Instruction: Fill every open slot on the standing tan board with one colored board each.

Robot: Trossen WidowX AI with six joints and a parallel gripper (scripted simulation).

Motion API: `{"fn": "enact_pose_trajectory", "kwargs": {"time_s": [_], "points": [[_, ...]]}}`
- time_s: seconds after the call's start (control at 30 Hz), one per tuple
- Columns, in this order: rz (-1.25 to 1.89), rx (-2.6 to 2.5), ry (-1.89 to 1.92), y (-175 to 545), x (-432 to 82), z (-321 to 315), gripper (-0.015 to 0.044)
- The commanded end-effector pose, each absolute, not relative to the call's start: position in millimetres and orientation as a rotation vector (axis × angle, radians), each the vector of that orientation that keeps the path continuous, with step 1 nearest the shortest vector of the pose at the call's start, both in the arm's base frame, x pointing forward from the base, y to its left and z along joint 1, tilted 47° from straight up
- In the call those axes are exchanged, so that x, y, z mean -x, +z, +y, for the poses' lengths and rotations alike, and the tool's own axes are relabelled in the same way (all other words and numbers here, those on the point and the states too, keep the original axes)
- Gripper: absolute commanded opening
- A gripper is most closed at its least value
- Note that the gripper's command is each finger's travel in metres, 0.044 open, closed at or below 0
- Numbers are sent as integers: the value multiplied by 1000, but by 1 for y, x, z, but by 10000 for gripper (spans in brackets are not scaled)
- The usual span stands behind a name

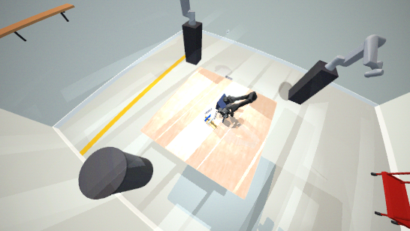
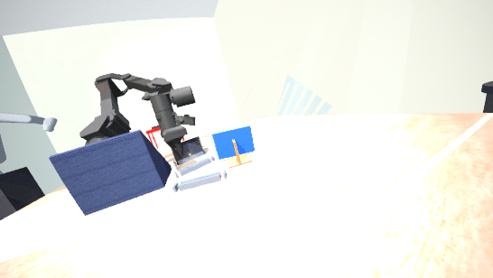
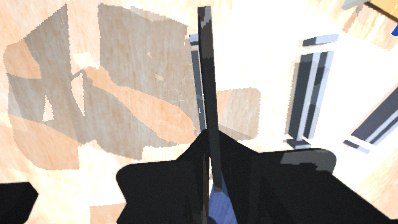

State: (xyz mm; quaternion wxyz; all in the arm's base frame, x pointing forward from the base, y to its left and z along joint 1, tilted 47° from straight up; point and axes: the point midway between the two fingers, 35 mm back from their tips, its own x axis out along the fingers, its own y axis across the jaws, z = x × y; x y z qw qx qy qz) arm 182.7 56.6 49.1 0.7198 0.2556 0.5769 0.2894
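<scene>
Hand closes on the black board, the last one to place

The hand (image 1: 225, 113) (image 2: 177, 159) (image 3: 207, 137) is nearly closed, pinching the black board (image 2: 191, 150) (image 3: 207, 75) near one end. The board stands upright, edge-on in the wrist view, its holder (image 3: 196, 75) close beneath; whether it has lifted free I cannot tell. An upright grip like this probably suits the straight push down to come, though a hold so near the end could let the board tip.

The tan board (image 1: 212, 124) (image 2: 238, 155) (image 3: 386, 7) stands at about two o'clock from the hand in the wrist view. The blue board (image 1: 207, 118) (image 2: 235, 140) (image 3: 395, 31) crosses it, so that one looks seated.

Counted: one tan board; three others, namely blue, black and a pale board (image 3: 354, 2) beside the tan; three holders on the worktop (image 1: 188, 124) (image 2: 293, 203) (image 3: 150, 65), two of them vacant, at two and three o'clock. The navy block (image 1: 222, 100) (image 2: 108, 173) (image 3: 220, 205) sits at nine o'clock in the exterior view.
</scene>
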Motion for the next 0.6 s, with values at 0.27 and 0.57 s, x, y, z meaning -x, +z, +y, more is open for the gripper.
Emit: {"fn": "enact_pose_trajectory", "kwargs": {"time_s": [0.27, 0.57], "points": [[1273, -566, 639, 62, -180, 43, 0], [1274, -566, 638, 75, -177, 29, 0]]}}
